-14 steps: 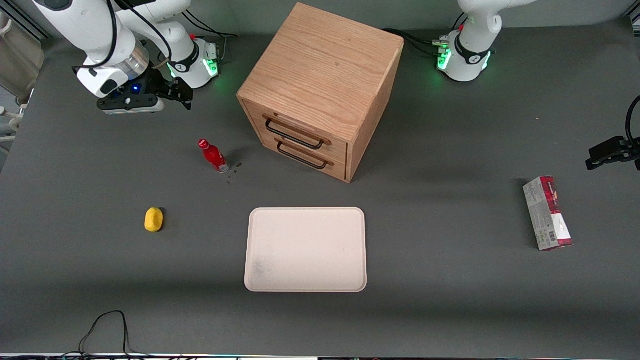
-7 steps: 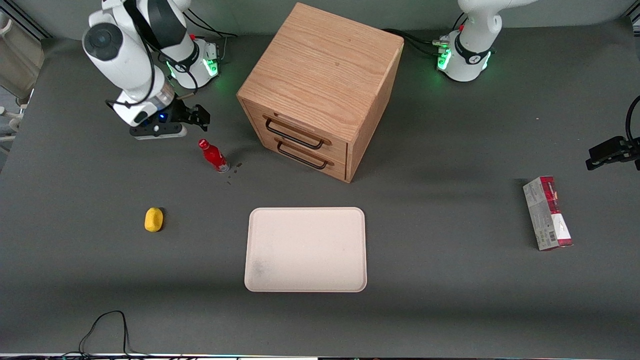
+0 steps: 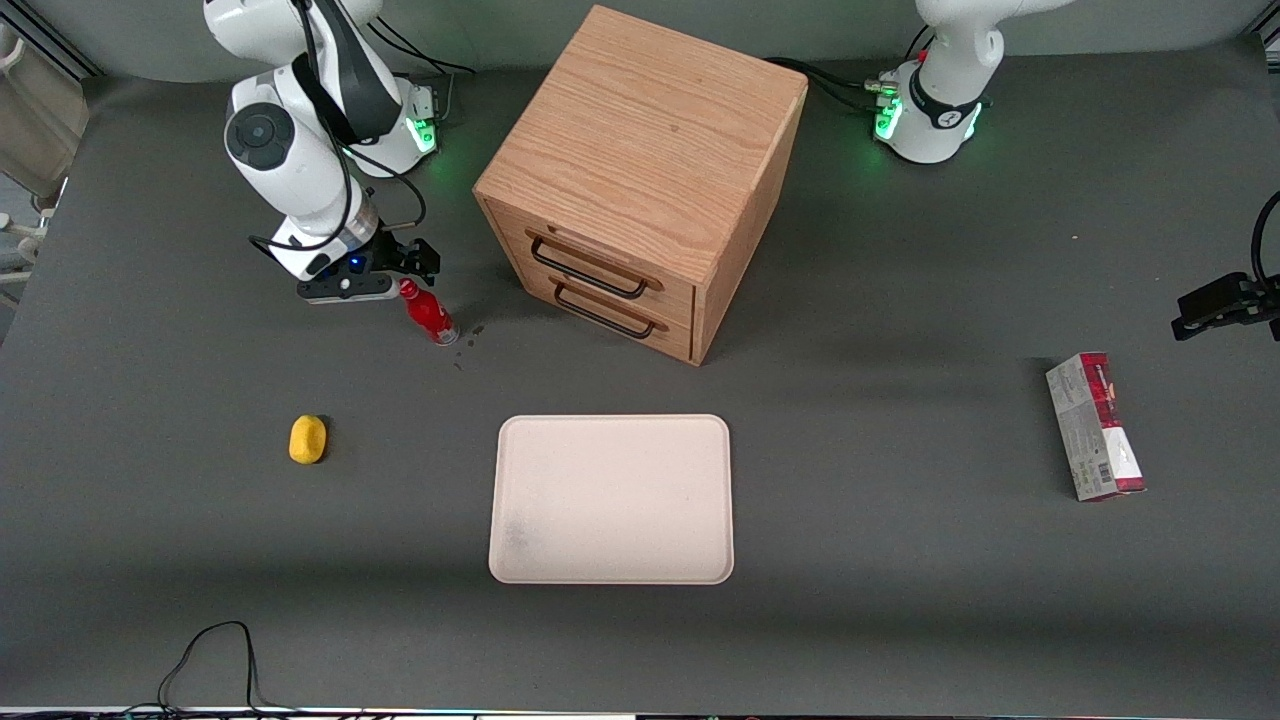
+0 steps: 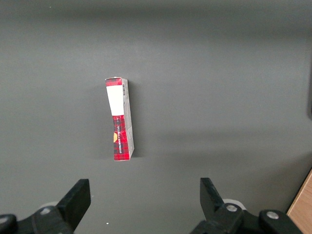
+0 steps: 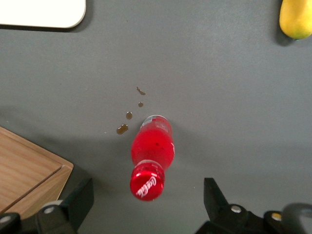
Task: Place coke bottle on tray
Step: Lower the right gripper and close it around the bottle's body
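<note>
The coke bottle (image 3: pixel 428 312) is a small slim red bottle with a red cap. It stands upright on the grey table, in front of the wooden drawer cabinet and toward the working arm's end. In the right wrist view I look down on the bottle (image 5: pixel 151 156) and its cap. My gripper (image 3: pixel 392 268) hangs just above the bottle's cap, farther from the front camera. Its fingers are open, and the cap lies between them (image 5: pixel 146 202) without touching either. The pale cream tray (image 3: pixel 611 555) lies flat, nearer the front camera than the cabinet.
A wooden cabinet (image 3: pixel 640 150) with two drawers stands beside the bottle. A yellow lump (image 3: pixel 308 439) lies nearer the front camera than the bottle. A red-and-grey carton (image 3: pixel 1094 426) lies toward the parked arm's end. Small brown drops (image 5: pixel 127 114) mark the table by the bottle's base.
My gripper has come down and moved toward the bottle, from well away to just above its cap. The bottle has not moved.
</note>
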Controlling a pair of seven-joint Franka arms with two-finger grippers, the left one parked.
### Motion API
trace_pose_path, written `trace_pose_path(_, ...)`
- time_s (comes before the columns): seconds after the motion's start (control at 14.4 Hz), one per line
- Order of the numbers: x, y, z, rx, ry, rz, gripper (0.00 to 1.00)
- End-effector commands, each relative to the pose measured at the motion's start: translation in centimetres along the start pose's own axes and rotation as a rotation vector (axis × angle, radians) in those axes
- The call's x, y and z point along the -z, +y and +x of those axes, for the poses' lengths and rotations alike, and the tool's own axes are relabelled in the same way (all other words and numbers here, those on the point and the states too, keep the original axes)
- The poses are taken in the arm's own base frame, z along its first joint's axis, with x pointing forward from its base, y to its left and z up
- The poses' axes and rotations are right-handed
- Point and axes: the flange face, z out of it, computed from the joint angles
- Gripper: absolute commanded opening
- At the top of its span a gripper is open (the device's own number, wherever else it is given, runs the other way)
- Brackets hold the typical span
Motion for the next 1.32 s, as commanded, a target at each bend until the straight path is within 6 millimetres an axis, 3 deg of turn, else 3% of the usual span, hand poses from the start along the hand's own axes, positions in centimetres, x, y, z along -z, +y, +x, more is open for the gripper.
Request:
trace_pose_path(0.0, -1.2, 0.0, 0.7, -0.007, 0.011, -0.004, 1.00)
trace_pose_path(0.42, -2.1, 0.0, 1.0, -0.009, 0.007, -0.006, 0.98)
trace_pose_path(0.56, -2.1, 0.0, 1.0, -0.011, 0.001, -0.008, 0.68)
trace_pose_path(0.91, -1.8, 0.0, 0.8, -0.013, -0.010, -0.012, 0.17)
trace_pose_path(1.25, -0.9, -0.1, 1.4, -0.014, -0.012, -0.012, 0.03)
